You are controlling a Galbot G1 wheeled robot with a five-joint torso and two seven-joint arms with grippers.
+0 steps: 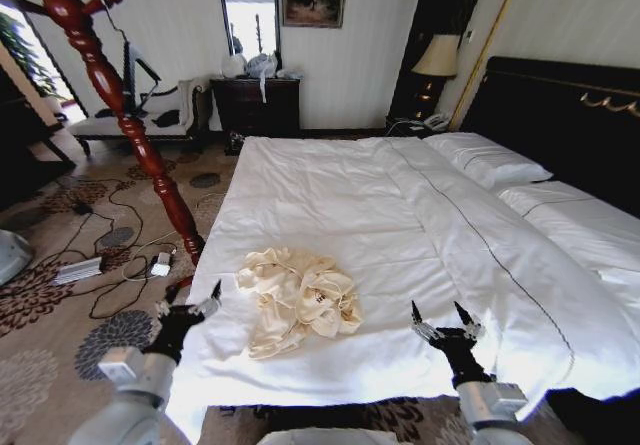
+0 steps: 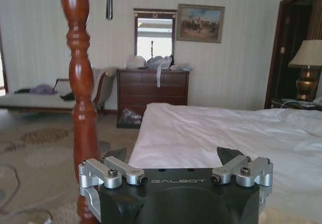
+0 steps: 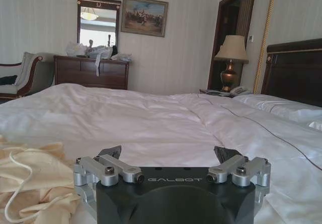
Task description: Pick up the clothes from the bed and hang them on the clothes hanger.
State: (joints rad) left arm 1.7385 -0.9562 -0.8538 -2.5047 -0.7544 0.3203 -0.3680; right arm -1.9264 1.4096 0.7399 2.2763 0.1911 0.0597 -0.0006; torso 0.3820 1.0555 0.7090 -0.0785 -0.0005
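On the wide white-duveted bed (image 1: 400, 225), the crumpled cream garment (image 1: 298, 300) lay between wide-open pincers — left (image 1: 192, 300) at 8 o'clock, right (image 1: 441, 317) at 4 — risking snagged duvet.

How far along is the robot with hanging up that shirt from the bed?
Nothing looks done yet. The clothes lie crumpled on the bed. The left gripper and right gripper hover open at the bed's near edge, either side of the garment, both empty. Grasping, lifting and hanging remain.
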